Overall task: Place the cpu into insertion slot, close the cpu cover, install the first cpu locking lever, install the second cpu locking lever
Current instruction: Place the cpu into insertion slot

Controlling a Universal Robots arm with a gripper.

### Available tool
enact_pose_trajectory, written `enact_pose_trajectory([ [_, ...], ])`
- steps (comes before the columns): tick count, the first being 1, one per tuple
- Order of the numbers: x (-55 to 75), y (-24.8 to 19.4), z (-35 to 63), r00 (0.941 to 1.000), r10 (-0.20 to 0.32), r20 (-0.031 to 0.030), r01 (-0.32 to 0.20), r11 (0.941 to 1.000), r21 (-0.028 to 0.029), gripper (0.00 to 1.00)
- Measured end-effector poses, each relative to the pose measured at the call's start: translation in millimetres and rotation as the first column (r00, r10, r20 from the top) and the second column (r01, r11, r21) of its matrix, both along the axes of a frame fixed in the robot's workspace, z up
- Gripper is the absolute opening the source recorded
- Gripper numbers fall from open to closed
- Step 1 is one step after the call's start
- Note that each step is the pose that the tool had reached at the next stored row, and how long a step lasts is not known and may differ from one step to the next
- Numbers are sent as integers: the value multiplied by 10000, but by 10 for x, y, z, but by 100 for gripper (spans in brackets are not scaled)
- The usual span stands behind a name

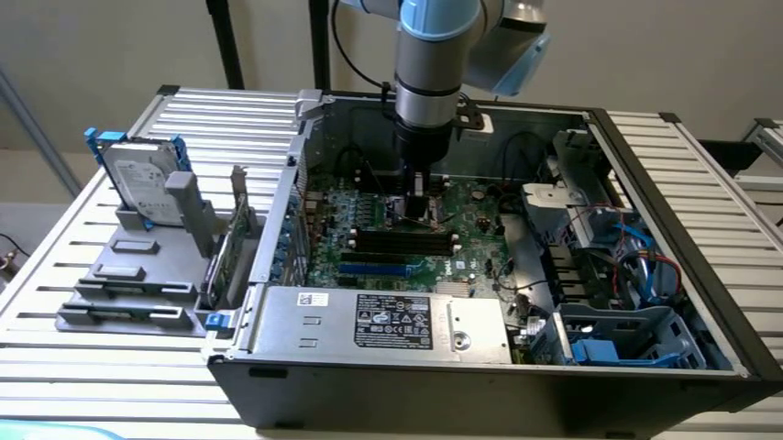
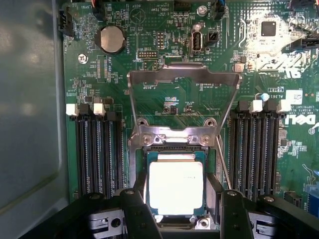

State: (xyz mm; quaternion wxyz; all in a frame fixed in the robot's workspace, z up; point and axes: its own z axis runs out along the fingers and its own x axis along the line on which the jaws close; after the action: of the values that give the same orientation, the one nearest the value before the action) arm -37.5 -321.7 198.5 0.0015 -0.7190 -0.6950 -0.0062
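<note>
My hand (image 1: 423, 209) is down inside the open computer case (image 1: 490, 390), which lies on the table (image 1: 220, 115). In the exterior view my hand is at about 12 o'clock from the silver power box (image 1: 380, 321). A hard drive (image 1: 137, 179) stands out on the table at about 9 o'clock from the case.

My hand is open only about as wide as the cpu. In the wrist view my two black fingers (image 2: 135, 214) stand one on each side of the cpu (image 2: 176, 186). I cannot tell if they touch it.

The cpu lies flat in the insertion slot (image 2: 174, 150), with its pale shiny face up. The cpu cover (image 2: 184, 73) is not shut. It is swung up and open, and it hangs on at the side of the slot away from my fingers. I can see the green board (image 2: 99, 74) through the hole in its middle. Long black memory slots (image 2: 97, 154) run along both sides of the insertion slot.
</note>
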Motion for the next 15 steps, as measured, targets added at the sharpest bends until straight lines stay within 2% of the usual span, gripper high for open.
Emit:
enact_pose_trajectory([
  [15,11,7,-10,10000,-17,-24,16,10000,-16,55],
])
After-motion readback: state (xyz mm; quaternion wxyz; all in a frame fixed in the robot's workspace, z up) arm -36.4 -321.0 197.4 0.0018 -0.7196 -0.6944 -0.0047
